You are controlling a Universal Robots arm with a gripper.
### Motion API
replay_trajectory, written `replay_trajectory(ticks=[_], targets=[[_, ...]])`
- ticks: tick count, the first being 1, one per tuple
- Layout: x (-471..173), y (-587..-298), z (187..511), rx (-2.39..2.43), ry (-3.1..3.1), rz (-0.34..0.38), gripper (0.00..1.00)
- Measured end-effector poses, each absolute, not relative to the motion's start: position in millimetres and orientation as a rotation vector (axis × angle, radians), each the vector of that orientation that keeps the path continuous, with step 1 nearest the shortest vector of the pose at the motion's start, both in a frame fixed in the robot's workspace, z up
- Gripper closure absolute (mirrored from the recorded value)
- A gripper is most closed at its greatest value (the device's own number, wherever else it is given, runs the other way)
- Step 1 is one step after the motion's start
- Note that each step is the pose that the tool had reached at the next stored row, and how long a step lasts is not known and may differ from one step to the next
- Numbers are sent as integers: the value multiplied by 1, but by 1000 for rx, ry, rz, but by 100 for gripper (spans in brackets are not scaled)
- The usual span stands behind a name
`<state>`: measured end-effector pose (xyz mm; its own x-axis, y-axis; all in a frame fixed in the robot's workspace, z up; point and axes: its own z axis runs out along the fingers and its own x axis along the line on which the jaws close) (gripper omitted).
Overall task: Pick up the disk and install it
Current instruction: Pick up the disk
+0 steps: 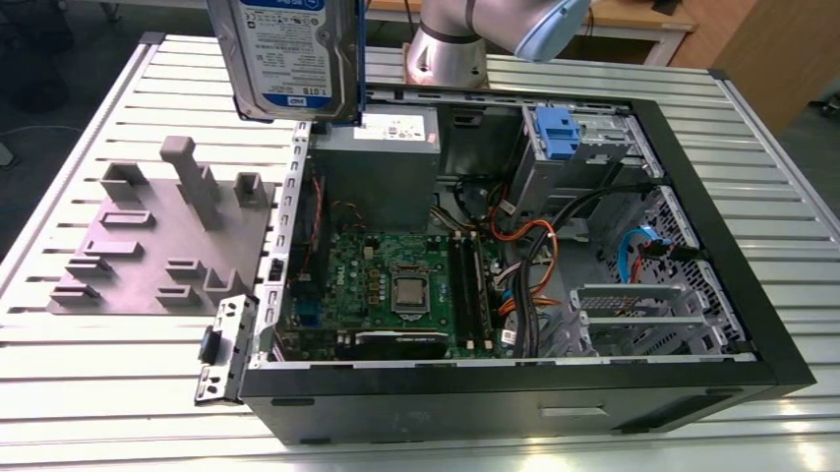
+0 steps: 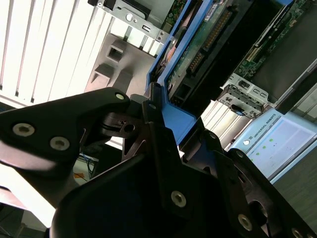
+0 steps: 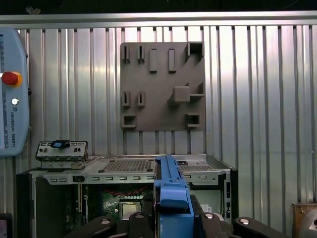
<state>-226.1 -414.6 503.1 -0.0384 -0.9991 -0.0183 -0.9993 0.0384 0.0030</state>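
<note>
I've got the disk (image 1: 291, 54) up in the air, hanging on end with its long axis vertical and its white-and-blue label turned to the exterior camera. The gripper (image 2: 178, 124) is clamped on it: in the second wrist view the black fingers (image 2: 161, 148) pinch the blue side rail (image 2: 183, 119) from both sides, with no gap that I can see. The relation I'm watching is disk to drive bay (image 1: 591, 147). In the exterior view the disk hovers over the rim of the open computer case (image 1: 525, 403) on that view's left, above the grey power supply box (image 1: 381, 172). The bay, an empty silver cage, sits in the near corner toward that view's right, lower down and well apart from the disk. So I judge the drive picked but not yet installed, and standing upright, with the bay off to one side of it. The second wrist view adds the grip itself and the green circuit-board underside of the drive, which the exterior camera can't see. The first wrist view looks along the rail edge and out over the case to the grey fixture plate (image 3: 163, 87) on the slatted table (image 3: 257, 99), with a teach pendant (image 3: 12, 89) at the edge.
</note>
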Motion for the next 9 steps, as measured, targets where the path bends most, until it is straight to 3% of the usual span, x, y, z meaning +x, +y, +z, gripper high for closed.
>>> replay_trajectory(ticks=[9], targets=[[-225,-415,503,-2171,2256,23,63]])
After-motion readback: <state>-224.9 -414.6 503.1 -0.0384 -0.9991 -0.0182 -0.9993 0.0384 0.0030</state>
